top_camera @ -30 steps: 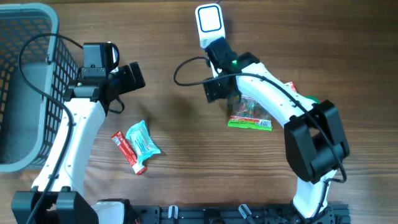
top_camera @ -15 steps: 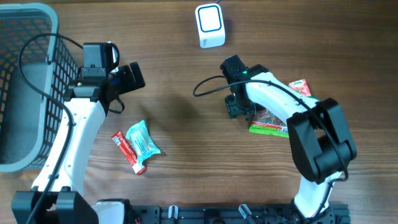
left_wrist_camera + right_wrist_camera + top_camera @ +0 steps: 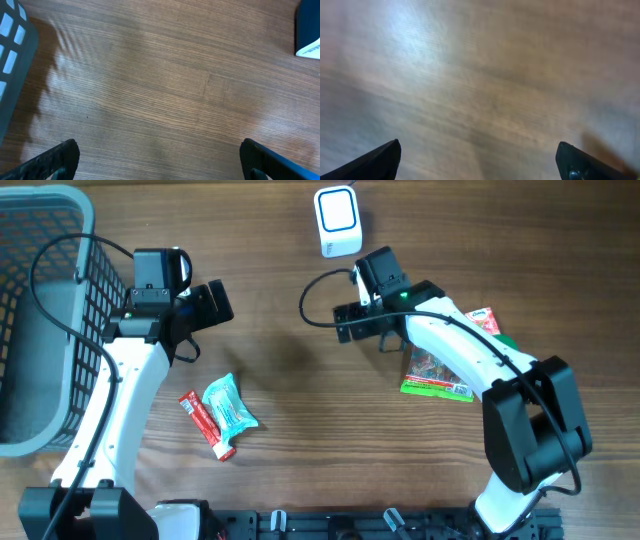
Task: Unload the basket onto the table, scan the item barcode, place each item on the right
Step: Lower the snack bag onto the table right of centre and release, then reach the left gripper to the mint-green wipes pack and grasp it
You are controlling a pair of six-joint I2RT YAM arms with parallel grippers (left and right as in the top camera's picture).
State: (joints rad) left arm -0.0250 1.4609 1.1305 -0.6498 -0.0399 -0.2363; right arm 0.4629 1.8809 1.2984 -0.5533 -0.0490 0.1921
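Look at the desk (image 3: 290, 480) first. The big grey basket (image 3: 60, 300) sits at the far left corner.

Your left pincer (image 3: 218, 302) hangs over bare wood beside the basket. Its fingers are spread wide and hold nothing. Your right pincer (image 3: 358, 323) hangs over the middle of the desk, near the far edge. Its fingers are spread wide too, and its own camera shows only wood between them.

The scanner (image 3: 337, 220) stands at the middle of the far edge, just past the right pincer.

The green packet (image 3: 437, 373) lies flat on the right half of the desk. It is off to the right of the right pincer and nearer the front edge, apart from it, with the right arm crossing over part of it. Its long side seems to run about along the front edge. The right arm is the nearer one, so I think you would turn that pincer back to the right to pick it up.

The teal packet (image 3: 228, 402) and the red stick (image 3: 206, 424) lie side by side in the front left part, nearer the left arm.

A small red packet (image 3: 482, 319) peeks out by the right arm.
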